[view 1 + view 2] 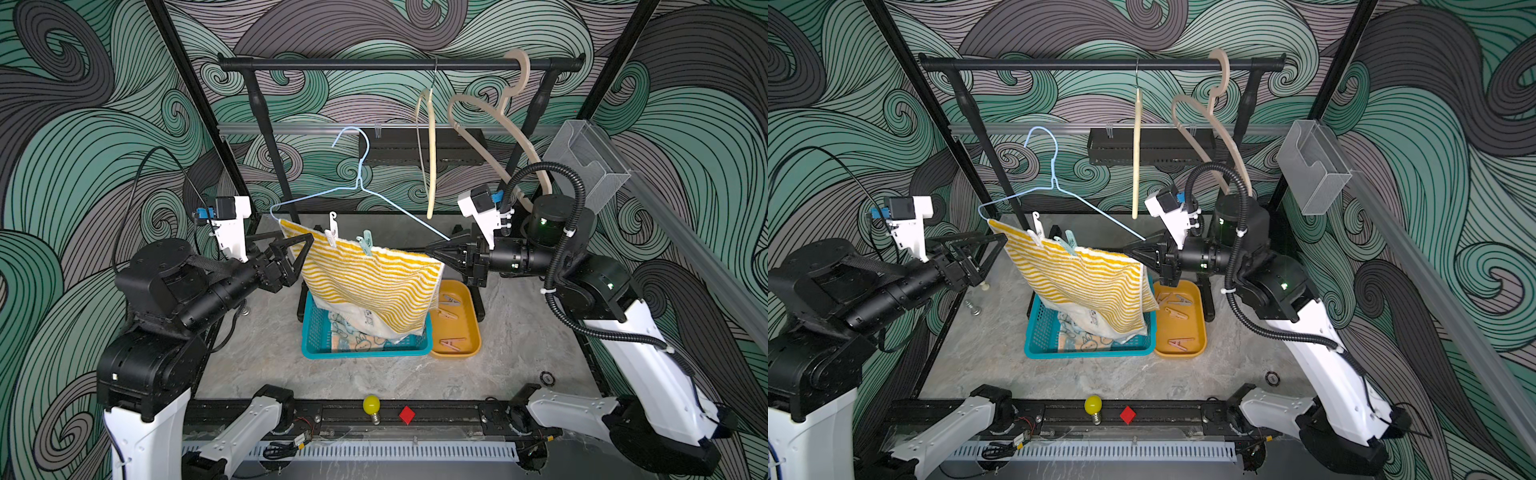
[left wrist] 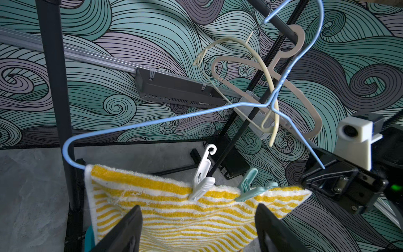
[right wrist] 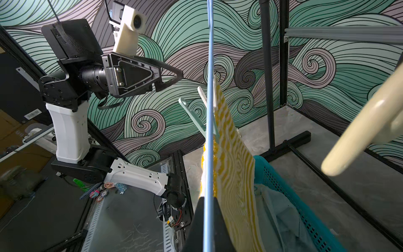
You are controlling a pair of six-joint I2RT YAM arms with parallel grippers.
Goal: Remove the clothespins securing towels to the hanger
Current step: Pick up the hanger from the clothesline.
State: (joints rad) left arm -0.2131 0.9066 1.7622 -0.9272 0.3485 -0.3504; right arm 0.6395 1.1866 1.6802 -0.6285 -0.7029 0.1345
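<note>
A light-blue wire hanger (image 1: 360, 183) hangs tilted in mid-air. My right gripper (image 1: 434, 249) is shut on its right end, and the wire (image 3: 209, 109) runs between the closed fingers. A yellow-and-white striped towel (image 1: 374, 282) drapes over its lower bar. A white clothespin (image 1: 332, 232) and a mint-teal clothespin (image 1: 365, 243) pin it there. My left gripper (image 1: 302, 257) is open at the towel's left end. In the left wrist view the fingers (image 2: 130, 227) straddle the cloth (image 2: 174, 213) below both pins (image 2: 202, 181), touching neither.
Below the towel stands a teal basket (image 1: 316, 332) with a bunny-print towel (image 1: 361, 343) and a light-blue cloth (image 3: 281, 207). Beside it, an orange tray (image 1: 469, 299) holds several clothespins (image 1: 451, 343). Beige hangers (image 1: 432, 166) hang from the black rail (image 1: 374, 64). A yellow bulb (image 1: 371, 405) lies in front.
</note>
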